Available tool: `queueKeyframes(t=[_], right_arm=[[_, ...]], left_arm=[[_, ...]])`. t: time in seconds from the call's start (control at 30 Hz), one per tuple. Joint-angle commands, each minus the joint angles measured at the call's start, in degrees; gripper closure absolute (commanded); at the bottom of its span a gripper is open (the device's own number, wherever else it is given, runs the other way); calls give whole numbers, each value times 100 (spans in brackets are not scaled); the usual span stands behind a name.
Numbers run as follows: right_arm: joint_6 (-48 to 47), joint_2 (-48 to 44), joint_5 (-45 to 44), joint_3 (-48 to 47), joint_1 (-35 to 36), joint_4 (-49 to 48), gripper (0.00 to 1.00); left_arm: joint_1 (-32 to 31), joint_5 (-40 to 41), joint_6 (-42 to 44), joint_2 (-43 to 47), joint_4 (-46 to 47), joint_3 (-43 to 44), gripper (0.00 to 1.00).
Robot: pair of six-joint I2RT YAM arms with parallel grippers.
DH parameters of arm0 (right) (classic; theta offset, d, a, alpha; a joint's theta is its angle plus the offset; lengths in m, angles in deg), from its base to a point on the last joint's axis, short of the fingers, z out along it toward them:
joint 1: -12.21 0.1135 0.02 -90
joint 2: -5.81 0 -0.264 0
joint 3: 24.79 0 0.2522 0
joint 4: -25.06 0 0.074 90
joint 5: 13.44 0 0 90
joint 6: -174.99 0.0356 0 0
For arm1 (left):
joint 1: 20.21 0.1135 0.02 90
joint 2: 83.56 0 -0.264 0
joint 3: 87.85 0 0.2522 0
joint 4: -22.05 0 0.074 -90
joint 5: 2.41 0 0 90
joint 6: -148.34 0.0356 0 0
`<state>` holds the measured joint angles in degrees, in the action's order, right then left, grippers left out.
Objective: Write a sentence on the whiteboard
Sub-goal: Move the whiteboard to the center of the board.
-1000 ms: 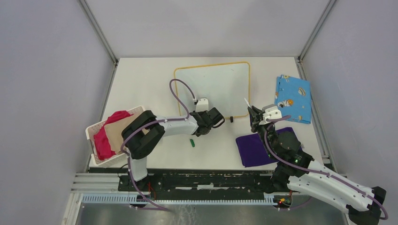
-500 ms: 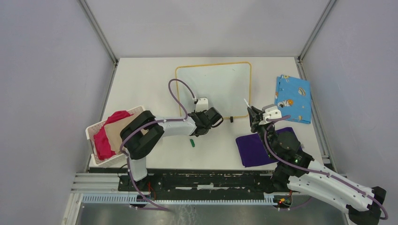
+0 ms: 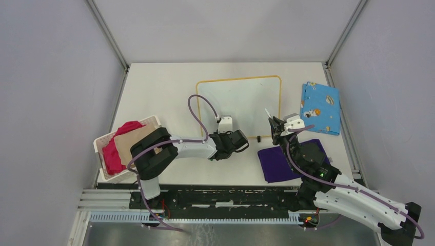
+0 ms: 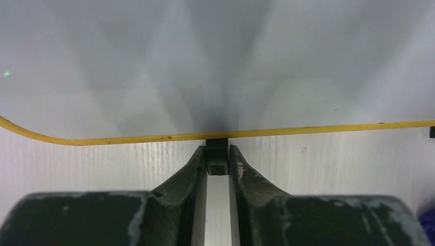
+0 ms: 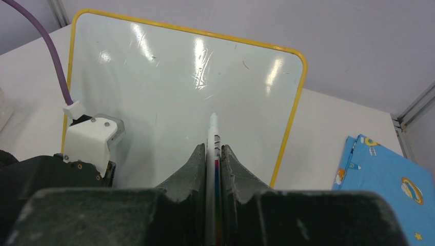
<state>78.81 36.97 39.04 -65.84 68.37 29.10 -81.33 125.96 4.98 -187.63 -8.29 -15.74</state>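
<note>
A glossy whiteboard (image 3: 241,100) lies flat on the matte white table (image 3: 154,92), at its middle and toward the far side. It is rectangular with rounded corners and a thin yellow-orange rim, and its long axis runs left to right across the table, turned slightly off square. Seen from the right wrist, the board's face (image 5: 169,87) is smooth and shiny, carrying bright streaks of glare and a few faint scuffs. From the left wrist it reads as a pale grey-white sheet (image 4: 215,66) edged by the yellow rim.

The left gripper (image 4: 217,154) is at the board's near edge, its dark, scuffed fingers closed tight on a small black tab (image 4: 217,166) with a ribbed face that sits against the rim. The right gripper (image 5: 213,148) is clamped on a slim white marker (image 5: 212,130) with a rainbow stripe down its barrel. The marker points away from the arms, its tip over the right part of the board. The tip does not touch the surface.

A blue cloth (image 3: 320,107) printed with cartoon figures lies just right of the board. A plain purple cloth (image 3: 279,164) lies near the right arm. A white slotted basket (image 3: 102,139) holding red and tan fabric sits at the table's left edge.
</note>
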Motion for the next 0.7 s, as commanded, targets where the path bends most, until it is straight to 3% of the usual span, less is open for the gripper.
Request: queueKeyframes(t=[0.0,0.1,0.17,0.23,0.3,0.33,0.53,0.67], right_arm=[[86,-9,7,-198,22,-145,100],[74,-30,6,-215,24,-128,100],[47,-26,7,-257,28,-102,100],[42,-24,5,-285,24,-100,100],[37,-28,25,-303,25,-105,100],[29,-21,24,-312,23,-106,100],[11,-8,69,-454,19,-29,100],[-40,-40,121,-573,22,55,100]], left_arm=[[-208,9,-257,112,-415,137,98],[-209,2,-262,197,-468,89,95],[-222,-76,-159,382,-430,-1,78],[-220,-89,-116,601,-387,-106,51],[-227,-93,-47,862,-386,-174,30],[-227,-97,-17,1003,-405,-182,25],[-248,-125,39,1802,-1165,75,6],[-259,-26,210,2522,-1901,268,1]])
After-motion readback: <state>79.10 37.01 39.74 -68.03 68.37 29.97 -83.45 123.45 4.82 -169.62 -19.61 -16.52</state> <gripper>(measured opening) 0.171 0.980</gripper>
